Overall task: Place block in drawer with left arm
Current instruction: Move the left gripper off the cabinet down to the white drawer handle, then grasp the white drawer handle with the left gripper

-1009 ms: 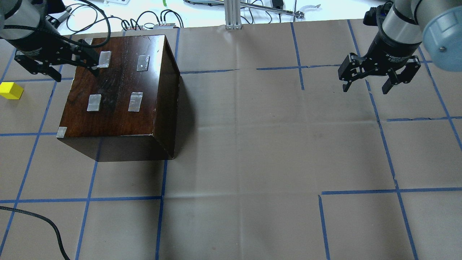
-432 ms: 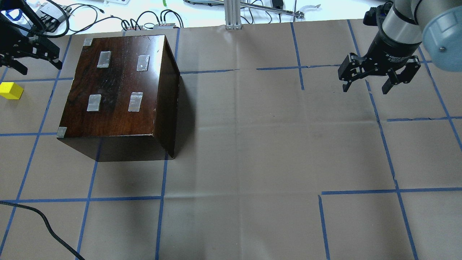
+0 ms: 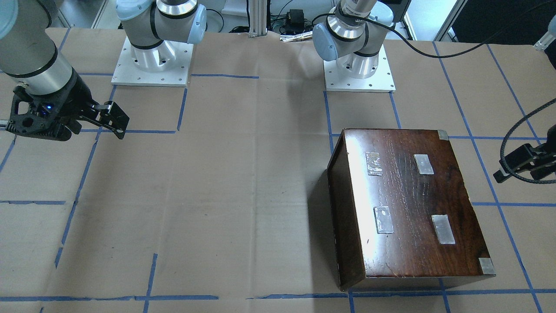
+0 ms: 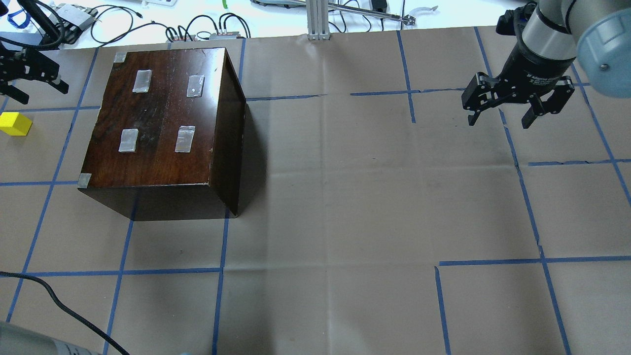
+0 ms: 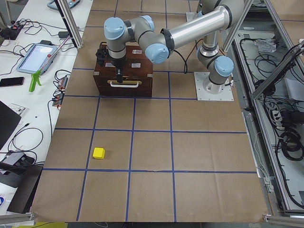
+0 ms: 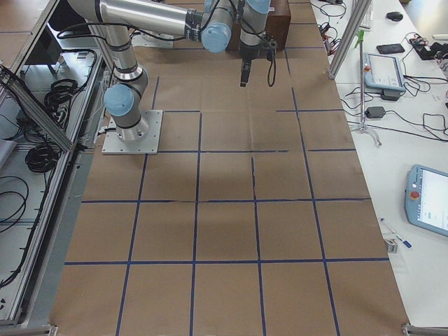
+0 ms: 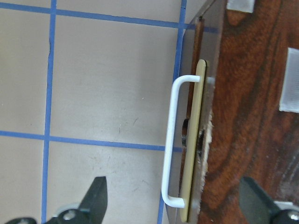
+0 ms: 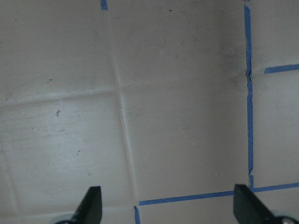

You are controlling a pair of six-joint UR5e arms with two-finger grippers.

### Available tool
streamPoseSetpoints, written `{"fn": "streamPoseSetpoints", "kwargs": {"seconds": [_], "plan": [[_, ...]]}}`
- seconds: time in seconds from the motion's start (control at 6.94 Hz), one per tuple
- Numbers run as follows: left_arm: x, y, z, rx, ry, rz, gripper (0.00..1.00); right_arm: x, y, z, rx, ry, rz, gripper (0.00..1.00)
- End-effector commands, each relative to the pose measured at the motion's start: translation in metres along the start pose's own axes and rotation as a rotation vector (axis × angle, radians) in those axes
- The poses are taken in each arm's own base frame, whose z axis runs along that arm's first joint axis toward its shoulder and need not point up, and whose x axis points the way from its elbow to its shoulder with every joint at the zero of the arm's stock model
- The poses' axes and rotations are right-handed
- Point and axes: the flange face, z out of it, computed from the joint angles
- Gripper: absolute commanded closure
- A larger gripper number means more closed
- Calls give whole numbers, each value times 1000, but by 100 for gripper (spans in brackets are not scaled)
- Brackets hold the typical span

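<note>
My left gripper (image 7: 175,191) hangs spread wide over the white handle (image 7: 169,140) of the drawer (image 7: 194,140); the drawer sits shut in the wooden box (image 4: 157,118), its inside hidden; the yellow block (image 4: 15,123) lies on the table (image 4: 345,222), left of the box and apart from it; my right gripper (image 4: 499,121) hangs spread, empty, far right.

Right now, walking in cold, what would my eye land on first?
The big glossy dark wooden box on the robot's left side of the table, with the left hand open over its white handle. Then the small yellow block, lying alone out past that handle end.
</note>
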Motion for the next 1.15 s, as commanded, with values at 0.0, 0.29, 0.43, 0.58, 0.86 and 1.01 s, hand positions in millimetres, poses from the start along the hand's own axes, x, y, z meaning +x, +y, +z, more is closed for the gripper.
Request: {"fn": "streamPoseSetpoints", "kwargs": {"seconds": [0.0, 0.29, 0.43, 0.58, 0.86, 1.01], "plan": [[-28, 7, 18, -32, 129, 23, 1, 0, 0, 0, 0, 0, 0, 0], [-27, 10, 52, -79, 153, 16, 2, 0, 0, 0, 0, 0, 0, 0], [-33, 4, 65, -63, 143, 24, 2, 0, 0, 0, 0, 0, 1, 0], [-36, 0, 75, -68, 147, 29, 2, 0, 0, 0, 0, 0, 0, 0], [-39, 1, 101, -88, 156, 27, 2, 0, 0, 0, 0, 0, 0, 0], [-40, 4, 112, -86, 153, 28, 2, 0, 0, -1, 3, 0, 0, 0]]}}
